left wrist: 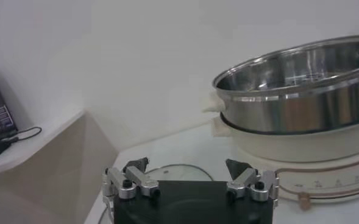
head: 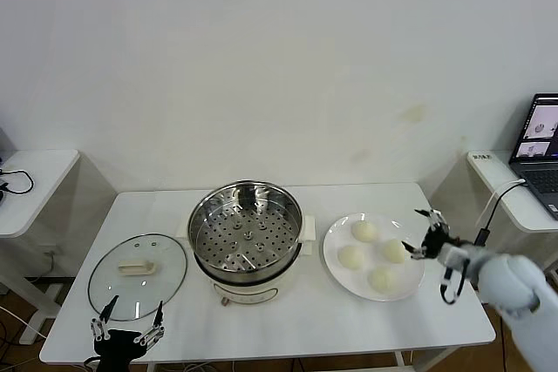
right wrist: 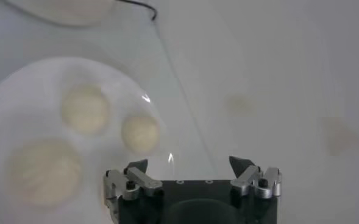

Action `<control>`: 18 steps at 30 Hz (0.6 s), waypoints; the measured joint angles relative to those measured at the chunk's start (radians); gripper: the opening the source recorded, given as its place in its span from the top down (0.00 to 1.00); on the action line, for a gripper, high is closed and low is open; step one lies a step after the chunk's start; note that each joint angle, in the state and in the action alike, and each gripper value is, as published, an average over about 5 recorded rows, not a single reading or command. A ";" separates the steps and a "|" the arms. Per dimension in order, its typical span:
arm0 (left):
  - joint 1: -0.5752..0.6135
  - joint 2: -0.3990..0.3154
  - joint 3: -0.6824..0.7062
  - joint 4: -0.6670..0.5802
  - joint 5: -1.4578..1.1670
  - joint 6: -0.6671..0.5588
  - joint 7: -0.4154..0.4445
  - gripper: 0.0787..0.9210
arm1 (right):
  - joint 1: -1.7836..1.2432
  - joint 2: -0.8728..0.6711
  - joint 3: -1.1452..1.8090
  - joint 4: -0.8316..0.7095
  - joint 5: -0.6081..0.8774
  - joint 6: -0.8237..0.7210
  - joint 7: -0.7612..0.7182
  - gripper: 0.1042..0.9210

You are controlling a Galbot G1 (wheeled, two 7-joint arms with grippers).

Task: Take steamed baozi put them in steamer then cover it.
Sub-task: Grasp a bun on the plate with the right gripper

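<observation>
**A:** Figure legend, read from left to right. What occupied the left of the table?

**B:** The left gripper [head: 128, 326] waited at the near left edge, its fingers spread apart and holding nothing. Just beyond it the cover [head: 138, 274] lay flat on the table [head: 288, 320], bar handle upward, close beside the pot.

**A:** And the centre?

**B:** The steamer [head: 247, 234] stood open on its cream base, the perforated tray bare; no bun was in it yet.

**A:** The right side?

**B:** A white plate [head: 336, 264] sat just to the right of the steamer and carried all four steamed baozi [head: 364, 231]. The right gripper [head: 420, 231] hovered at the plate's right rim, fingers apart and empty, beside the nearest bun but apparently not touching it. In the right wrist view three buns showed on the plate, to one side of the line between the fingers rather than on it.

**A:** What step was in hand, and how would it be done well?

**B:** By judgement, the first pick; the task had barely begun. The gripper would need to shift left until one bun lay centred between the fingers, then descend and close gently, since soft dough would likely dent or tear under a hard squeeze. Taking the rightmost bun first would avoid nudging its neighbours. The lift should clear the steamer's rim before release over the tray. The cover belonged last
</observation>
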 measured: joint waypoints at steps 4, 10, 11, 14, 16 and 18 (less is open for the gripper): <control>-0.003 -0.005 -0.008 -0.004 0.004 0.005 0.002 0.12 | 0.206 0.002 -0.193 -0.094 0.020 0.006 -0.089 0.12; -0.007 -0.007 -0.014 -0.006 0.012 0.010 0.004 0.12 | 0.451 0.048 -0.443 -0.220 0.039 0.009 -0.205 0.12; -0.009 -0.006 -0.015 -0.006 0.014 0.011 0.004 0.12 | 0.482 0.059 -0.479 -0.239 0.040 0.010 -0.220 0.12; -0.015 -0.004 -0.019 -0.005 0.015 0.013 0.004 0.12 | 0.551 0.094 -0.570 -0.295 0.040 0.011 -0.253 0.12; -0.018 -0.004 -0.022 -0.006 0.015 0.014 0.005 0.12 | 0.584 0.119 -0.618 -0.331 0.037 0.011 -0.269 0.12; -0.019 -0.005 -0.024 -0.006 0.015 0.015 0.005 0.12 | 0.609 0.145 -0.656 -0.368 0.033 0.012 -0.281 0.12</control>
